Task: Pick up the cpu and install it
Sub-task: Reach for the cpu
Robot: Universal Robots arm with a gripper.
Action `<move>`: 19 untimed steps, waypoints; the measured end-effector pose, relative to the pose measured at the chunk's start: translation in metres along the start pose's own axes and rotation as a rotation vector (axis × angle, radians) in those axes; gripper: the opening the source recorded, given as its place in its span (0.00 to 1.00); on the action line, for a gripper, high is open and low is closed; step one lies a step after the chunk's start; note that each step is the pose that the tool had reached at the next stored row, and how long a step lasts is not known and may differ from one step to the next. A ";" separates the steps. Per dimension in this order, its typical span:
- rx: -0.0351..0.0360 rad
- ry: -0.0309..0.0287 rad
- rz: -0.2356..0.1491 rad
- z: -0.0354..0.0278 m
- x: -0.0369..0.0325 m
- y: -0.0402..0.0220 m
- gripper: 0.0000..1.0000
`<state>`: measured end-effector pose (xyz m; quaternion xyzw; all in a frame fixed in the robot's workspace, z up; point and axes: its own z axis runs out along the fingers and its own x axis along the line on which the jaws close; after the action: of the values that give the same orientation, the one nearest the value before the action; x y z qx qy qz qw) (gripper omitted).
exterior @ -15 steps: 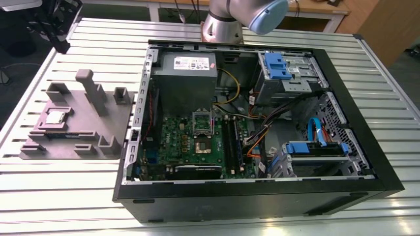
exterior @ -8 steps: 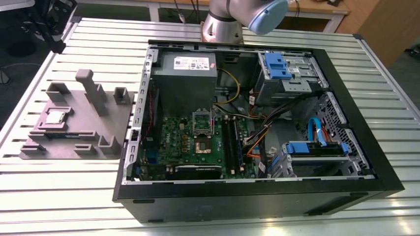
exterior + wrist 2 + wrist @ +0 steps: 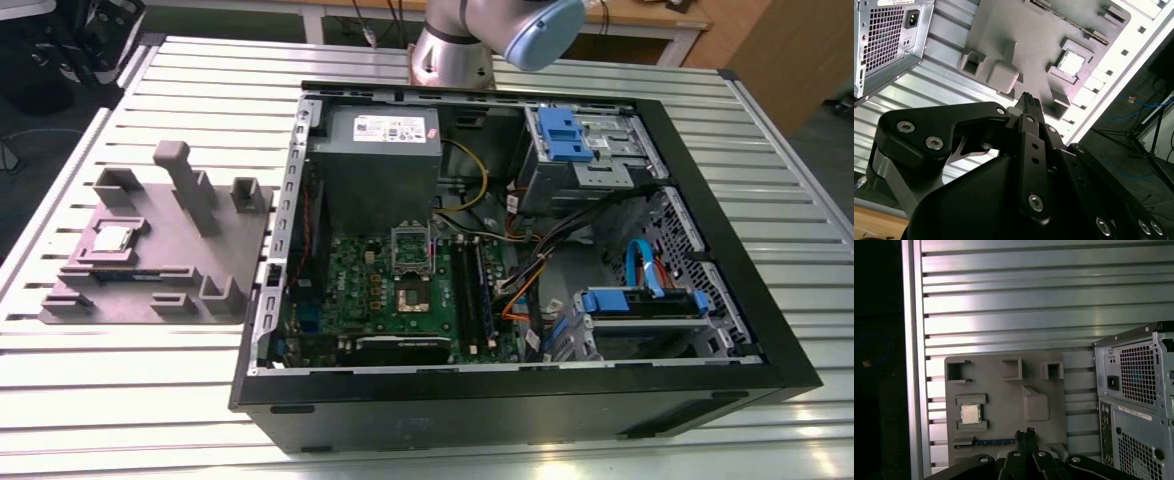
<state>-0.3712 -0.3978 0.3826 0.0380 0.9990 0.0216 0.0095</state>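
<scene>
Well, the cpu (image 3: 112,238) lies flat, metal top up, in a shallow square seat of a grey holder (image 3: 167,255). The holder is on the exterior view's left, just beside the open case (image 3: 534,405), and a blue-edged strip (image 3: 123,277) sits in a slot of it near the cpu.

In both wrist views the gripper (image 3: 1029,98) hangs high over the table. Its fingers are brought together at the tips with nothing between them, well apart from the cpu and touching nothing. In the exterior view the arm (image 3: 451,55) rises from its base behind the case, and a blue-capped joint (image 3: 545,30) bends over the case's rear.

Inside the case the motherboard (image 3: 354,270) lies flat with its socket (image 3: 411,292) uncovered. A grey power supply (image 3: 380,150) lies just beyond it, towards the arm's base.

Holder and case rest on a slatted metal table (image 3: 160,400). A wooden bench (image 3: 641,15) stands behind the table. In the second wrist view, dark floor (image 3: 1134,150) with loose cables lies past the table's edge.
</scene>
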 end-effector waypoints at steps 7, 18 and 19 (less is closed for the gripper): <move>0.0001 0.0001 0.000 0.0001 0.0065 -0.0005 0.10; 0.0001 0.0001 0.000 0.0001 0.0111 -0.0009 0.10; 0.0000 0.0001 0.000 0.0001 0.0111 -0.0009 0.10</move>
<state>-0.3823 -0.3978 0.3823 0.0379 0.9990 0.0216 0.0095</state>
